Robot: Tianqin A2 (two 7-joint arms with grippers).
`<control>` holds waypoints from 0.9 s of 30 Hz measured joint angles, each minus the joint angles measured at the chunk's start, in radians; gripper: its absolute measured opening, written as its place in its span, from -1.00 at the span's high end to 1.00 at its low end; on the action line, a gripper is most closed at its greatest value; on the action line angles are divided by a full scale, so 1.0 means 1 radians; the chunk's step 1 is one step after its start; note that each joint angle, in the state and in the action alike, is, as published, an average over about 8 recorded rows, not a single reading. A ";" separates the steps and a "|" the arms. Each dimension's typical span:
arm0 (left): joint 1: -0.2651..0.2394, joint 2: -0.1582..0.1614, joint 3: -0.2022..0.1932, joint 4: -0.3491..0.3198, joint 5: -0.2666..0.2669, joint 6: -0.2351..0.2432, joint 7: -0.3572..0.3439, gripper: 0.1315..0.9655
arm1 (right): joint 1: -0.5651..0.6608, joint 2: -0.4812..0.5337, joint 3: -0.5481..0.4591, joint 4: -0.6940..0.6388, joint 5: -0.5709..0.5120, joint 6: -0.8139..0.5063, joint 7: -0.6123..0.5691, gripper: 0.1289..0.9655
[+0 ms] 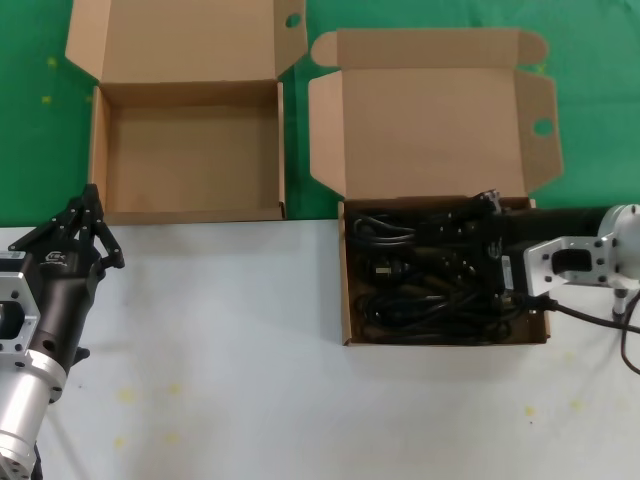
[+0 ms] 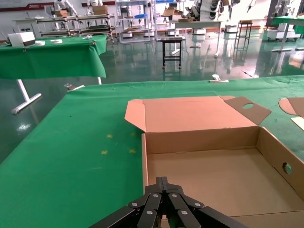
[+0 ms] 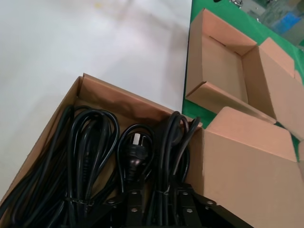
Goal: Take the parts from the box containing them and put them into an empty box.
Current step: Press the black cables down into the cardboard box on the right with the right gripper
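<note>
The right gripper (image 1: pixel 487 232) is reaching into the box containing them (image 1: pixel 345 300), directly over the parts (image 1: pixel 400 290); I cannot tell its opening. The left gripper (image 1: pixel 85 225), fingers closed together, is waiting beside the empty box (image 1: pixel 97 150).

Hidden and cut-off parts at the two boxes

The right gripper (image 1: pixel 478 232) reaches into the box of cords (image 1: pixel 350 290), covering the black power cords (image 1: pixel 420 300) on its right side; its fingertips are lost among them. The left arm (image 1: pixel 30 350) runs off the near left edge. The empty box's lid (image 1: pixel 170 40) is cropped at the far edge.
</note>
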 joint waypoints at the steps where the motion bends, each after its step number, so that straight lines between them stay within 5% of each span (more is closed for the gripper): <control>1: 0.000 0.000 0.000 0.000 0.000 0.000 0.000 0.97 | 0.000 -0.002 -0.002 -0.003 -0.003 0.002 0.000 0.57; 12: 0.000 0.000 0.000 0.000 0.000 0.000 0.000 0.97 | 0.007 -0.017 -0.004 -0.020 -0.017 0.020 0.002 0.83; 27: 0.000 0.000 0.000 0.000 0.000 0.000 0.000 0.97 | 0.036 0.028 0.037 0.102 -0.022 0.004 0.097 0.94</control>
